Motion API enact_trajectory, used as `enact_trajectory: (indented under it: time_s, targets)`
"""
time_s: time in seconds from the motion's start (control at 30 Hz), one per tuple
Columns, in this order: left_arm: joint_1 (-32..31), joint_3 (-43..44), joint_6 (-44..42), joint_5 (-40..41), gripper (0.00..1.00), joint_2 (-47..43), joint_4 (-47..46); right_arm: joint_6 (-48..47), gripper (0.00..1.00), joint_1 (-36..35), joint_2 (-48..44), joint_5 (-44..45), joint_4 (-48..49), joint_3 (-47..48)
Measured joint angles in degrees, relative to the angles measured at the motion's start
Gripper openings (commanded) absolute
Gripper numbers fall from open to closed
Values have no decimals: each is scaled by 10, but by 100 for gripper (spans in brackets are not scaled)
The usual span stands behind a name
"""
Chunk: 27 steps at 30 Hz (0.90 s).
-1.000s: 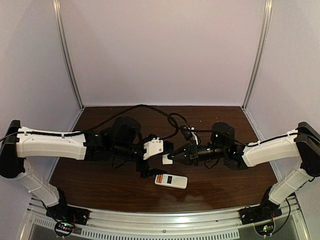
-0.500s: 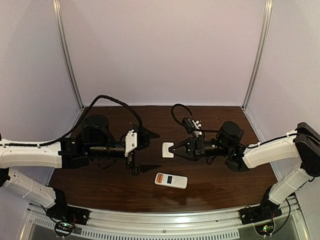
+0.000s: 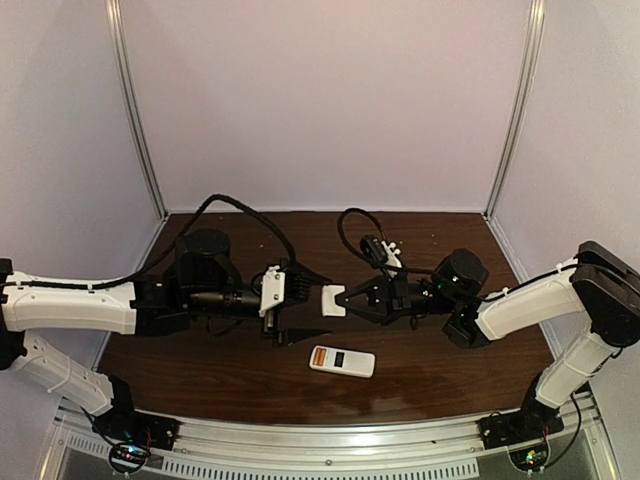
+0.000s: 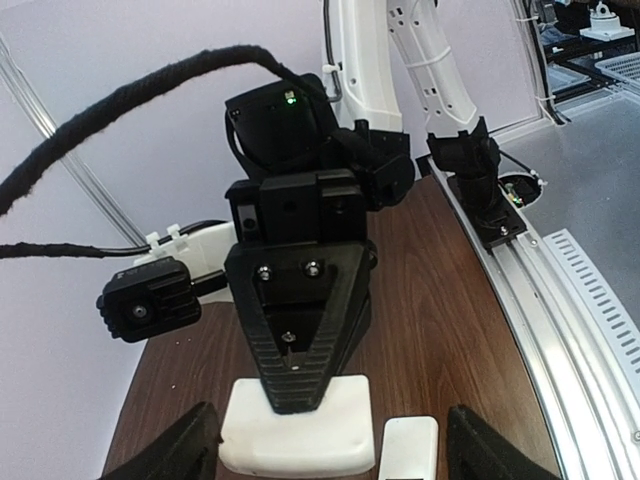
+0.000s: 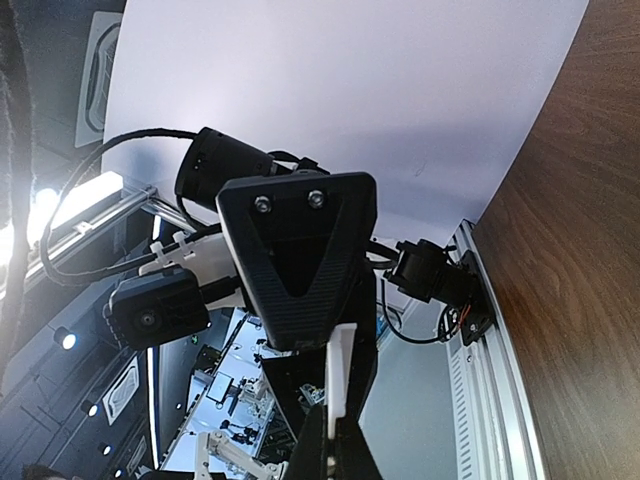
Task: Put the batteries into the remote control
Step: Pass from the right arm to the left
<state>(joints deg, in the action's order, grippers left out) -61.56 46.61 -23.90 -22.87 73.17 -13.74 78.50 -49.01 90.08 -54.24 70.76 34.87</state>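
Note:
The remote control (image 3: 342, 360) lies flat on the dark table, white back up. An orange patch (image 3: 321, 355) at its left end looks like the batteries. Its white end (image 4: 410, 452) also shows in the left wrist view. My right gripper (image 3: 341, 299) hovers above the table, shut on a small white cover piece (image 3: 334, 300). The right wrist view shows that cover (image 5: 340, 378) edge-on, pinched by my right gripper (image 5: 335, 445). My left gripper (image 3: 318, 304) faces it, open, with the cover (image 4: 295, 440) just inside its fingertips (image 4: 175, 455), apart from them.
Black cables (image 3: 240, 215) loop over the back of the table behind both arms. Pale walls with metal corner posts (image 3: 140, 120) enclose the space. A metal rail (image 3: 320, 440) runs along the near edge.
My left arm first pulled back left, then advanced right, so its open fingers now flank the cover. Its jaws have narrowed slightly. The right gripper lifted the cover a little.

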Motion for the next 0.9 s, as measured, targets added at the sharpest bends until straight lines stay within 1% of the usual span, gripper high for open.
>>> enact_trajectory:
  time_s: [0.1, 0.2, 0.33, 0.4, 0.47, 0.57, 0.67, 0.83, 0.9]
  targets:
    - [0, 1, 1, 6, 79, 3, -4, 3, 0, -2, 0, -1, 9, 0]
    - [0, 1, 4, 18, 78, 6, -4, 4, 0, -5, 0, -2, 17, 0]
    - [0, 1, 6, 26, 70, 6, -4, 4, 0, -5, 0, -3, 23, 0]
    - [0, 1, 9, 26, 62, 6, -4, 4, 0, -5, 0, -2, 23, 0]
    - [0, 1, 11, 25, 58, 6, -4, 4, 0, -5, 0, -2, 23, 0]
    - [0, 1, 12, 25, 59, 6, -4, 4, 0, -5, 1, -3, 23, 0]
    - [0, 1, 13, 25, 64, 6, -4, 3, 0, -5, 1, -3, 23, 0]
    - [0, 2, 13, 25, 64, 6, -3, -1, 0, -5, 1, -3, 22, -3]
    - [0, 4, 13, 25, 61, 6, -2, -3, 0, -5, 1, -3, 21, -4]
